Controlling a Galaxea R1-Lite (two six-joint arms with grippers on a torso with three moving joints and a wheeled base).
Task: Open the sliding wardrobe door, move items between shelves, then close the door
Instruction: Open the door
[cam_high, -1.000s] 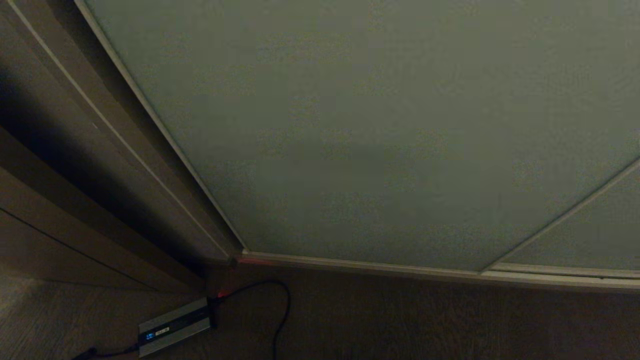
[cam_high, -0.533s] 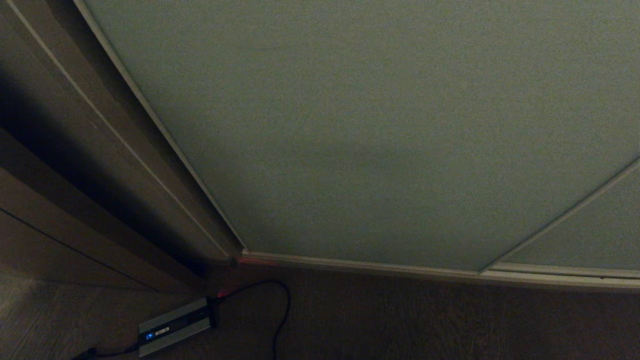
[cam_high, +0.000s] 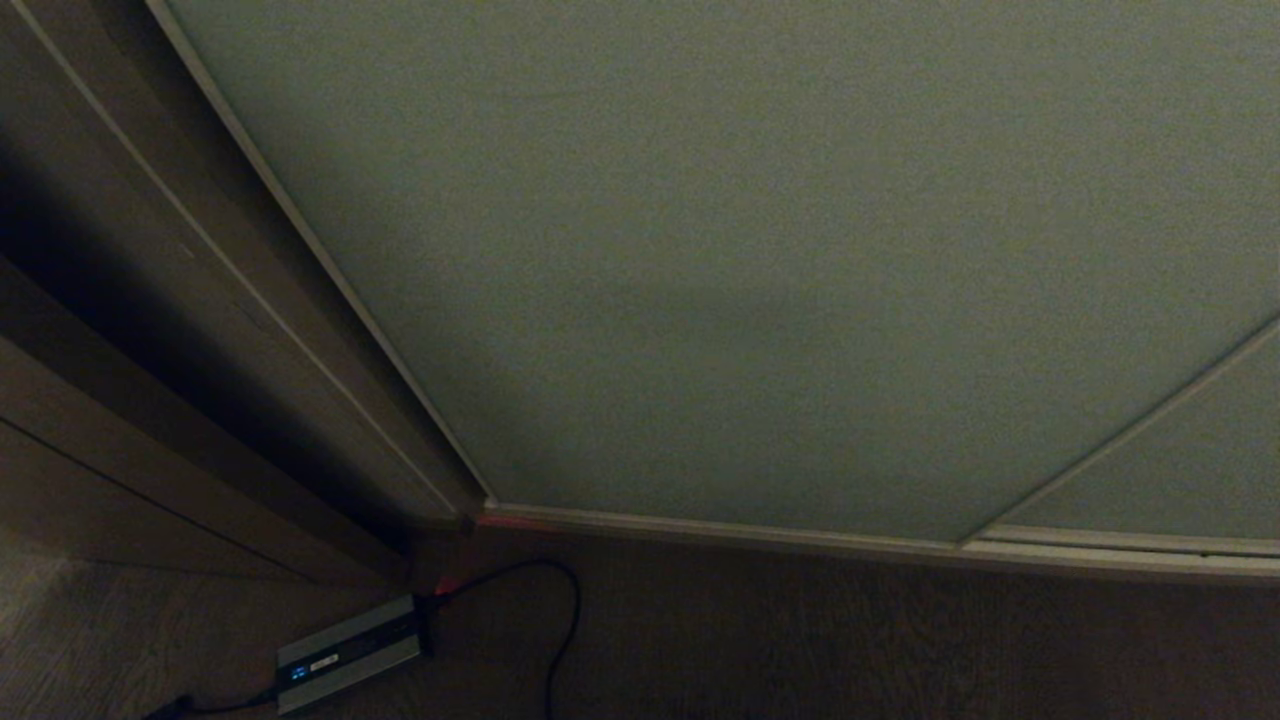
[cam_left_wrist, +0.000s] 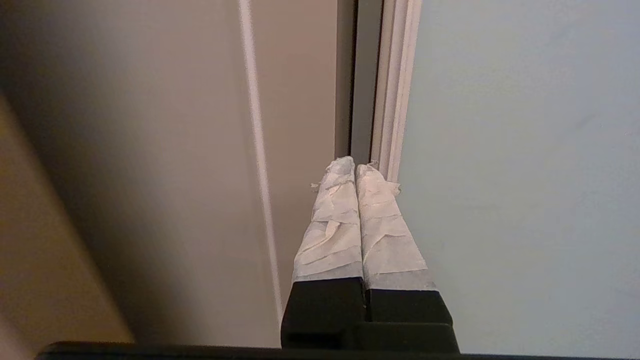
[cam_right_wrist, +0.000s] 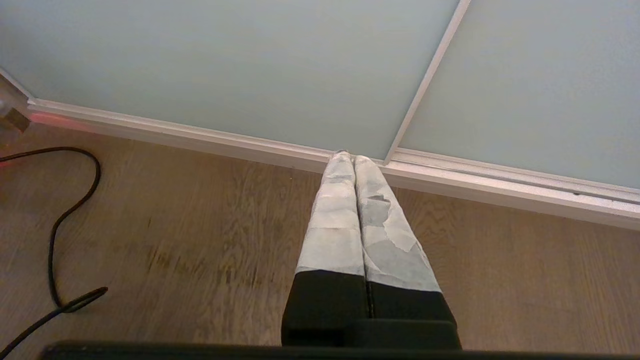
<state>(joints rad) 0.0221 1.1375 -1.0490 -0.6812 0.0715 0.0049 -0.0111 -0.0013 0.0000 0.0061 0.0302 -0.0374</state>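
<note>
Two door panels (cam_high: 700, 250), two grippers (cam_left_wrist: 356, 167)

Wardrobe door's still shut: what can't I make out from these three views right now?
- Shelves and toys: hidden in every view behind the closed sliding wardrobe door.
- Both arms: outside the head view.
- Contact of left gripper with the door's frame strip: left wrist view cannot settle it.
- Black cable: cut off by the right wrist view's edge.

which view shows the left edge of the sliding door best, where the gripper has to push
The left wrist view: the left gripper, shut, points at the cream frame strip of the sliding wardrobe door. The head view shows that edge dimly, no gripper. The right wrist view shows just the low end of that edge.
</note>
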